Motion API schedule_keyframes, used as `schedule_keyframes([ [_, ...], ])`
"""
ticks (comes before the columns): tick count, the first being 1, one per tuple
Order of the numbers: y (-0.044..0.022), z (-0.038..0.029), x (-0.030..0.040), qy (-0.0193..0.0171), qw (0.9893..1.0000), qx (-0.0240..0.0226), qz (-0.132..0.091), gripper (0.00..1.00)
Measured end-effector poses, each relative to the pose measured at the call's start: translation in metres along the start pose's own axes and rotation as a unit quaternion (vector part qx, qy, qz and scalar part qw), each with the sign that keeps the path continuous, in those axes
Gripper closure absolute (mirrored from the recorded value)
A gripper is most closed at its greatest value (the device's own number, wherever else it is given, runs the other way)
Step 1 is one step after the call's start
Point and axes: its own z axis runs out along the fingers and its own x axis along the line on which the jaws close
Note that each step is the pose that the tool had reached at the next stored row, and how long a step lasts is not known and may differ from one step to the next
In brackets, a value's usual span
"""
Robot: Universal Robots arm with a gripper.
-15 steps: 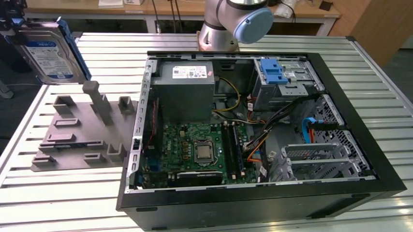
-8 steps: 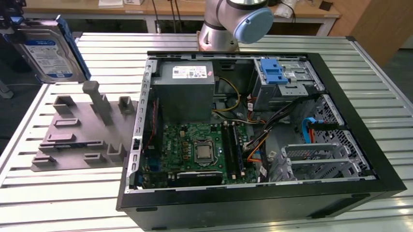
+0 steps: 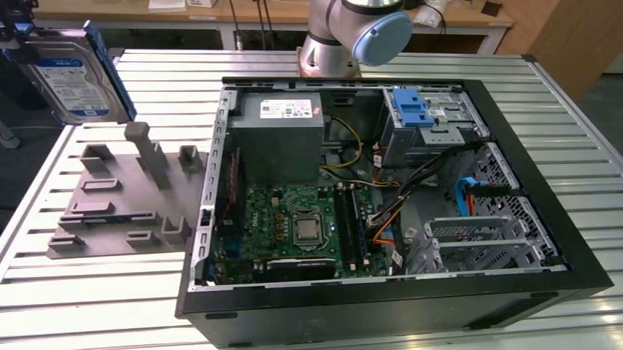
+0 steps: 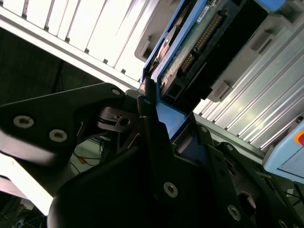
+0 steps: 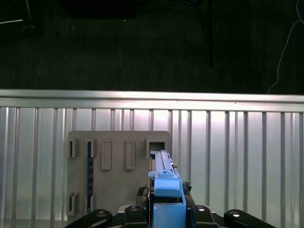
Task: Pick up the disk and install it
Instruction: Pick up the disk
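The disk (image 3: 73,76), a silver hard drive with a blue-and-white label in a blue bracket, hangs upright in the air at the exterior view's far left, above the grey fixture plate (image 3: 117,197). My gripper (image 3: 22,35) is shut on its upper end. In the first wrist view the disk (image 5: 164,180) shows edge-on, and my gripper (image 5: 166,211) clamps its blue bracket from both sides. In the second wrist view the disk (image 4: 190,42) shows its connector side, with my black fingers (image 4: 147,123) pressed on the bracket.
An open computer case (image 3: 209,182) lies on the slatted metal table, to the exterior view's right of the fixture. Inside are a grey power supply box (image 3: 277,127), a motherboard (image 3: 302,226) and a silver drive cage with a blue latch (image 3: 424,109). The arm's base (image 3: 346,36) stands behind the case.
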Motion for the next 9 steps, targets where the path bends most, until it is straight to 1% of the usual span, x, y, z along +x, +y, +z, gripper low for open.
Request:
schedule_keyframes([
  [9, 0.0001, -0.0029, 0.0000, 0.0000, 1.0000, 0.0000, 0.000, 0.64],
])
